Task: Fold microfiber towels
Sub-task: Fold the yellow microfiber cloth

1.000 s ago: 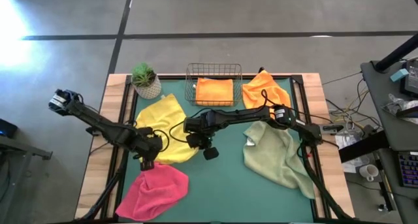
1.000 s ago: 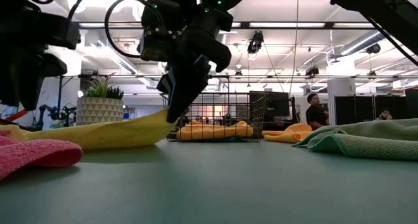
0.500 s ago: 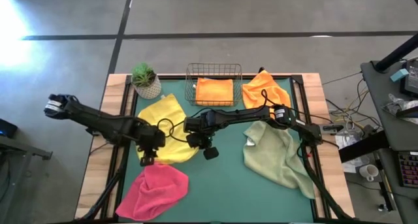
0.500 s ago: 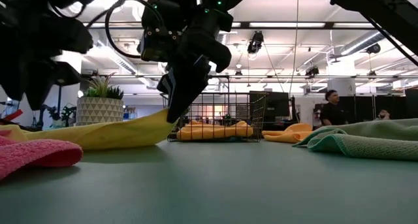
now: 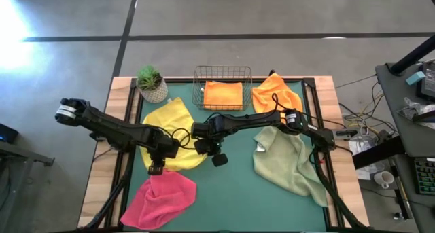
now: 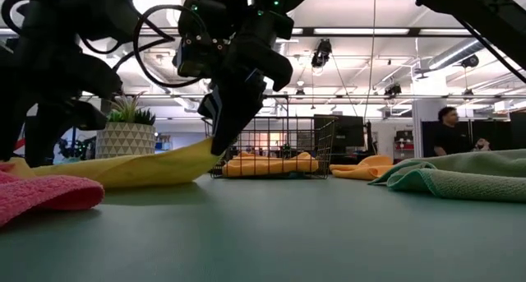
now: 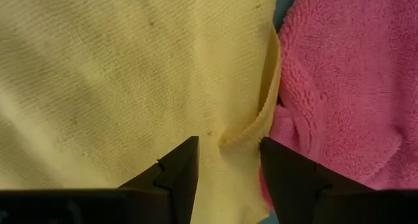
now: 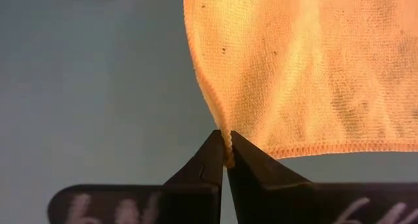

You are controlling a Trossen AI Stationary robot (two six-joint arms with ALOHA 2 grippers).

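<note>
right gripper (image 8: 225, 160): jaws clamped on corner of soft yellow microfiber towel (image 5: 173, 128), lifted off green surface (image 5: 238, 185) | left gripper (image 7: 227, 160): jaws apart, straddling that towel's edge fold just beside fuzzy pink microfiber towel (image 7: 339, 87)

Bare mat (image 5: 231, 185) lies open between pink towel (image 5: 160, 198) and sage towel (image 5: 289, 159).

Overhead straight down, table-level across, both wrists close over the yellow towel (image 5: 171, 128)
</note>
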